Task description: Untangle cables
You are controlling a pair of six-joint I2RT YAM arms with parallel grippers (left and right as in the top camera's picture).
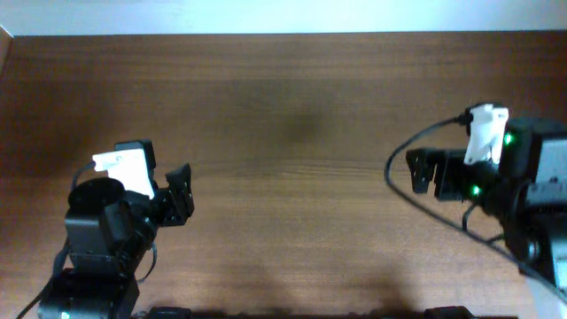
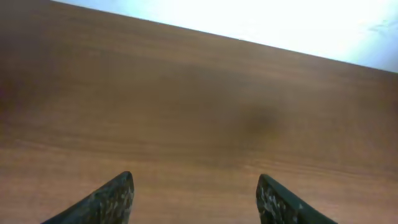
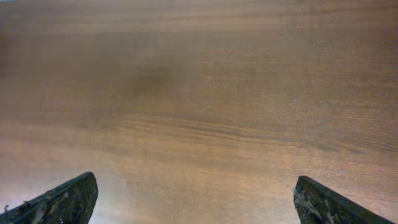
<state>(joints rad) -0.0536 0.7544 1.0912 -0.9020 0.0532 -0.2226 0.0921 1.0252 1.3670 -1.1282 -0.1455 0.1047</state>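
Two black two-fingered grippers sit at my near side of the brown wood-grain table [image 1: 292,213], and both are released. The left gripper [image 1: 182,193] shows its tips parted over bare wood in its own wrist view [image 2: 194,200]. The right gripper [image 1: 423,170] is spread wider, with nothing between its tips either [image 3: 196,200]. Just beside the right gripper, toward the table's middle, a thin black lead [image 1: 388,170] bows out in a loop from the white fitting on that arm and runs back under the arm body. I take it for the rig's own wiring, not the job, though I cannot be sure. No cables to untangle show anywhere on the table, from its near edge across the middle to its far edge under the pale wall strip [image 1: 266,16]. Both wrist views look across plain grain. So I cannot say which way the cables lie from either gripper, which way their run points, or which arm is nearer. My judgement is that the task has not started and there is nothing yet to close on. If the black loop is the target after all, it bulges toward the table's middle, and the right arm is far closer.
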